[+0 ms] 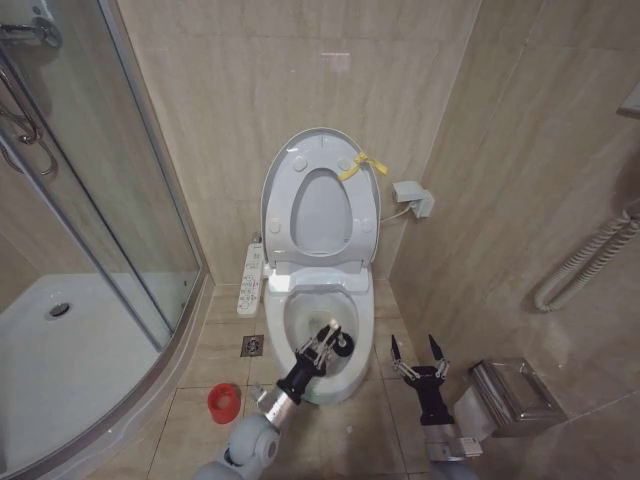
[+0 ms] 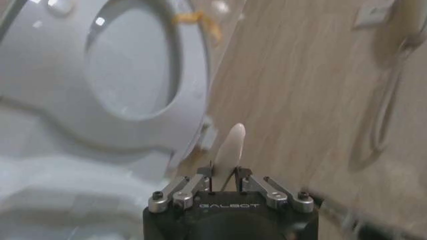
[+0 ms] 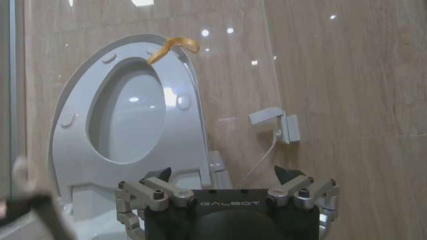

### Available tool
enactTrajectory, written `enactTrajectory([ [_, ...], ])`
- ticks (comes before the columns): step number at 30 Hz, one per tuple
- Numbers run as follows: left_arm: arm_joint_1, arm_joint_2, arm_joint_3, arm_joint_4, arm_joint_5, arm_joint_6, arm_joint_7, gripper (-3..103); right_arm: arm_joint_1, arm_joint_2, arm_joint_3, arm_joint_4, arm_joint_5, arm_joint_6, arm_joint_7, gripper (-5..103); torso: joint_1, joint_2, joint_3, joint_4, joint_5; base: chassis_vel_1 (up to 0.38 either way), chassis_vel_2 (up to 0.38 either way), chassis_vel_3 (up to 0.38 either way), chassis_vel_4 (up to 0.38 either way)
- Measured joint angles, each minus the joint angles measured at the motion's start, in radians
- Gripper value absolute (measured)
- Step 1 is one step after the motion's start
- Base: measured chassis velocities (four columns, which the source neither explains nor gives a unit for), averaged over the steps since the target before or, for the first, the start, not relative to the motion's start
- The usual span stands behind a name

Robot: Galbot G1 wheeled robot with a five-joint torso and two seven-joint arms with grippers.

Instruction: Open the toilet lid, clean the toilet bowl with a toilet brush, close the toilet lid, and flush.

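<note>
I am seeing the lid (image 1: 322, 160) standing raised against the wall, seat up with it. My left gripper (image 1: 325, 343) is reaching over the bowl (image 1: 300, 310), fingers clamping the brush (image 2: 229, 150), whose black head is sitting inside the bowl. My right gripper (image 1: 420, 352) is hovering beside the bowl, fingers spread, holding nothing.

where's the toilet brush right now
In the head view the toilet brush is held by the left hand, its black head down inside the toilet bowl near the front rim.
</note>
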Motion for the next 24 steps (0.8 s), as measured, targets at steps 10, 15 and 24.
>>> enactTrajectory([
  [10,-0.039,-0.031,-0.036,0.083,-0.002,0.018,-0.061,21,-0.011,0.014,-0.004,0.013,-0.014,0.0,0.0,100,0.0,0.0,0.0,-0.0006,-0.0001,0.0,0.0,0.0,0.0],
  [15,-0.022,-0.016,-0.103,-0.029,-0.01,0.022,-0.077,21,-0.024,0.015,-0.003,0.03,-0.016,0.001,0.0,100,0.0,0.0,0.0,-0.0008,-0.0001,0.0,0.0,0.0,0.0],
  [24,0.128,0.053,-0.211,-0.218,-0.049,0.018,-0.086,20,-0.032,0.027,-0.009,0.041,-0.026,0.004,-0.002,100,0.0,0.0,0.0,0.0,0.0,0.0,0.0,0.0,0.0],
])
